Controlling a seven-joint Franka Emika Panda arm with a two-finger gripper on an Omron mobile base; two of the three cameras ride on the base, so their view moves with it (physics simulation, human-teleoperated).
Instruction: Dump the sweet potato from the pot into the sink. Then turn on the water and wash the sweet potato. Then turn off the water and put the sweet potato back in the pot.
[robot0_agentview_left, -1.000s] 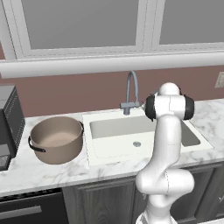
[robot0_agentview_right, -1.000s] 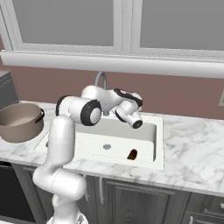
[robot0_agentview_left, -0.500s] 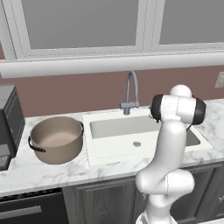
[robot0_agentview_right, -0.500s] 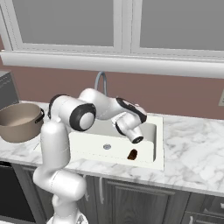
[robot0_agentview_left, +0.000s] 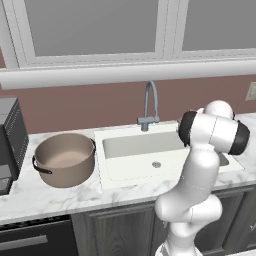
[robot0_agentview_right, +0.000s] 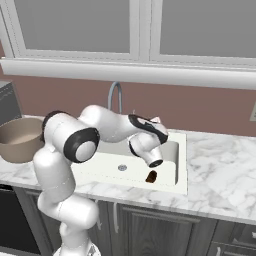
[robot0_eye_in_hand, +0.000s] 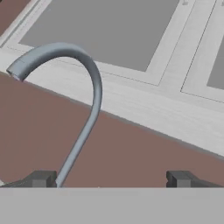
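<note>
Fingers spread wide apart, nothing between them; the two dark tips sit at the foot of your hand view, well separated, with only the faucet and the brown wall behind it in the gap

- Gripper hangs over the right part of the sink, high up, near the faucet's height. Hand view looks up along the faucet's grey gooseneck toward the window, so your hand faces the back wall, not the basin floor
- Sweet potato: small dark reddish lump lying in the sink near the front wall, right of the drain, below the arm's wrist. Not touched by the fingers as far as you can see
- Pot upright on the bench left of the sink, mouth up, inside pale and bare

Progress, as a judgement: dump step looks done, since the sweet potato is in the basin and the pot is back on the bench. No water visible from the spout, so either the tap is yet to be opened or the wash is over; you cannot tell which from this. With the hand up high away from the lump and released, the pick-up and return to the pot remain in any case
</note>
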